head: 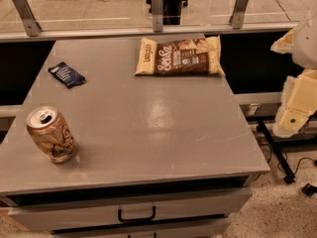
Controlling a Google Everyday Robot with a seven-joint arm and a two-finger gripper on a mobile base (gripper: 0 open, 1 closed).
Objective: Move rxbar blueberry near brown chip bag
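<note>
While our gripper [296, 114] hung beside the table [148, 133], fully open, the rxbar blueberry [67, 75] lay far from it, beyond the brown chip bag [179, 56]; reaching it seemed next.

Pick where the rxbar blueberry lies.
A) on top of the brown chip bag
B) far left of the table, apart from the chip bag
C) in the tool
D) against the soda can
B: the rxbar blueberry lies flat at the far left of the table, apart from the brown chip bag; the tool hangs beyond the table's right edge.
</note>
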